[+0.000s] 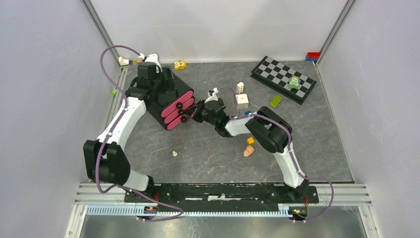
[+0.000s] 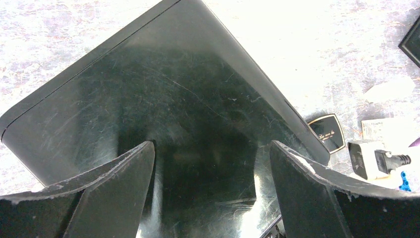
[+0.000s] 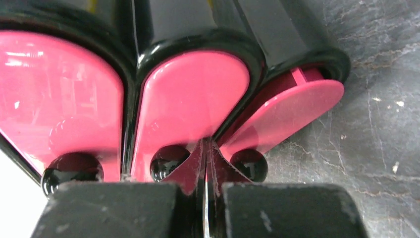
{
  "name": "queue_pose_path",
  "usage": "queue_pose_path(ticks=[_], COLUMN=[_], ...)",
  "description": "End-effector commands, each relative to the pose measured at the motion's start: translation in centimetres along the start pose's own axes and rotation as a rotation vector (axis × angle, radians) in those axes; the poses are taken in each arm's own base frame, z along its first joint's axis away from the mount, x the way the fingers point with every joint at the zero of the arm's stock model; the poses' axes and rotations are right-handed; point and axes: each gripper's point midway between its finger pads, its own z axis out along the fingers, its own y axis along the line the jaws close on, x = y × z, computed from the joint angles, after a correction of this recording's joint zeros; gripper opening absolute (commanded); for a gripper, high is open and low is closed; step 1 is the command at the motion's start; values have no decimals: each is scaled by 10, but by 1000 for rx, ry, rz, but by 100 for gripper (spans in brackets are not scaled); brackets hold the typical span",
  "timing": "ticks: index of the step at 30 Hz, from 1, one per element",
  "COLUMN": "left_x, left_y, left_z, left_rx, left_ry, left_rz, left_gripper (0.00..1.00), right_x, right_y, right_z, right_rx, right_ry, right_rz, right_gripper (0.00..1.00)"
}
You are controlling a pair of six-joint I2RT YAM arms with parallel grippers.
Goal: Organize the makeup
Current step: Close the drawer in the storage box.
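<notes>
A black organizer box (image 1: 166, 91) with three pink drawer fronts (image 1: 177, 108) stands at the back left. My left gripper (image 1: 157, 82) is open, its fingers (image 2: 119, 188) spread over the box's glossy black top (image 2: 163, 94). My right gripper (image 1: 198, 112) is shut and empty, its tips (image 3: 205, 148) between the black knobs of the middle drawer (image 3: 190, 104) and the end drawer (image 3: 285, 111), which stands slightly open. A black square compact (image 2: 327, 133) lies beside the box. A peach sponge (image 1: 248, 151) lies near the right arm. Brushes, pencils and tubes are out of view.
A chessboard (image 1: 283, 78) lies at the back right with a green toy on it. A white cube (image 1: 242, 98), a cream block (image 1: 240, 88), a green block (image 1: 275, 100), a yellow block (image 1: 250, 141) and a yellow toy (image 1: 180, 65) are scattered about. A small cream bit (image 1: 174, 153) lies mid-table.
</notes>
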Motion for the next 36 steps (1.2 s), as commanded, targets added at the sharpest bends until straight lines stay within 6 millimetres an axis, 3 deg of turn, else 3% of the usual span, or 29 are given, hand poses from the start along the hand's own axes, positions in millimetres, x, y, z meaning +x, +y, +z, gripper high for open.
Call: queue_pose_path(ticks=[1, 6, 10, 14, 19, 24, 36], left_x=[52, 52, 52, 49, 45, 43, 44], left_y=[10, 10, 11, 12, 15, 15, 14], left_z=[7, 7, 7, 5, 0, -1, 0], left_rx=[-32, -32, -38, -42, -59, -63, -59], left_ry=[189, 193, 193, 185, 169, 163, 166], left_rz=[38, 38, 37, 39, 44, 46, 42], left_gripper=[92, 92, 92, 92, 92, 92, 92], right_x=[-12, -14, -24, -46, -55, -43, -25], right_y=[31, 36, 34, 40, 68, 98, 101], right_z=[12, 11, -11, -45, -66, -63, -41], right_rx=[-86, -102, -78, -38, -102, -245, -283], right_ry=[-8, -5, -39, -136, -160, -79, 17], right_rz=[-28, -41, -93, -153, -164, -100, -36], right_gripper=[0, 0, 4, 18, 40, 62, 68])
